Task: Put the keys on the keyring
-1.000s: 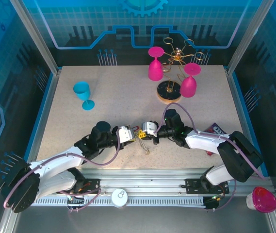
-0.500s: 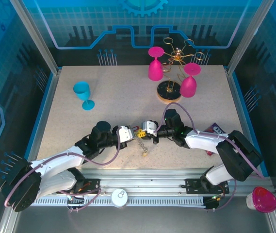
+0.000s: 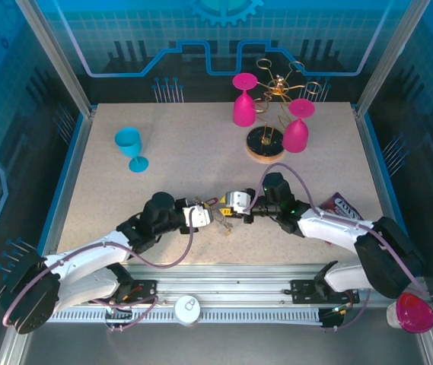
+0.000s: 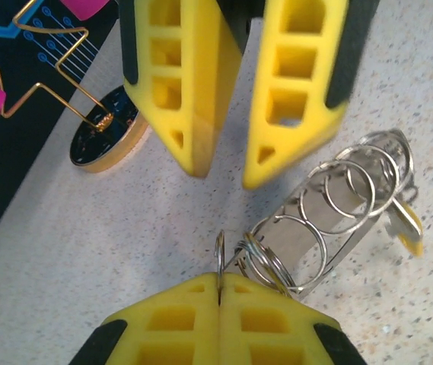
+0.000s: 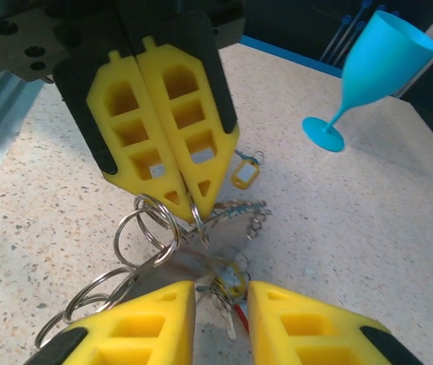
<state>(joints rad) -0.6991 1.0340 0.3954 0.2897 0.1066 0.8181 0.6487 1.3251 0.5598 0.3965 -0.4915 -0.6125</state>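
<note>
Top view first: my left gripper (image 3: 204, 214) and right gripper (image 3: 227, 205) are nose to nose near the front of the table (image 3: 170, 179). The keys (image 3: 222, 223) are a small tangle just below them, too tiny to sort out from up there. Speckled beige top, blue panelled walls, a blue goblet (image 3: 131, 147) off to the left, and pink goblets (image 3: 243, 103) by a gold wire stand (image 3: 265, 143) at the back.

Left wrist: my left fingers are pinched tight on the keyring (image 4: 218, 251), a thin silver loop standing on edge. Linked rings (image 4: 338, 194) trail off to a yellow tag (image 4: 408, 224).

Right wrist: my right jaws sit a little apart with a blurry bunch in the gap, and I can't tell if they touch it. I can't see a key threaded, so I reckon most of the job's left.
</note>
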